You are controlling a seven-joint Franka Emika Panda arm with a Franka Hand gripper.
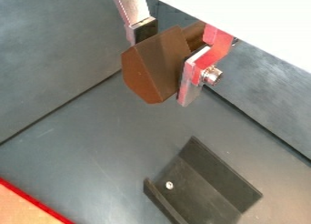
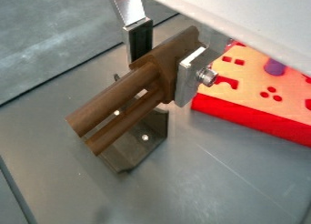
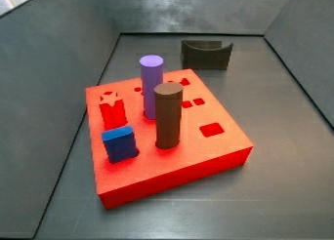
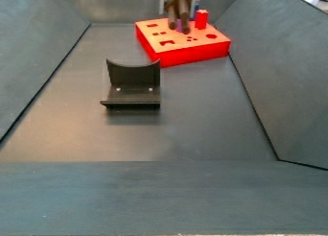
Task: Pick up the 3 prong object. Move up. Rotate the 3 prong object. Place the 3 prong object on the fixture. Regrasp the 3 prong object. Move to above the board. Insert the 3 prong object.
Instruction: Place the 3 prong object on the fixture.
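Between the two silver finger plates in a wrist view, the gripper (image 1: 165, 62) is closed on the 3 prong object (image 1: 151, 75), a brown piece held clear of the grey floor. Below it on that floor lies the fixture (image 1: 202, 186), apart from the piece, and a corner of the red board (image 1: 17, 206) shows at the edge.

Seen from the opposite wrist view, the gripper (image 2: 158, 64) clamps the 3 prong object (image 2: 112, 116) from both sides. Its long prongs point away from the fingers, over the fixture (image 2: 134, 147); whether they touch cannot be told. The board (image 2: 260, 93) lies beside them.

Across a side view, the board (image 3: 209, 137) carries a purple cylinder (image 3: 151, 83), a dark-brown cylinder (image 3: 167, 115) and a blue block (image 3: 119, 143). The fixture (image 3: 206, 54) stands behind it, and the gripper is out of frame.

Along the top edge of a side view, the gripper (image 4: 175, 0) is only partly visible above the board (image 4: 190, 50). The fixture (image 4: 130, 84) sits nearer, well apart from the board.
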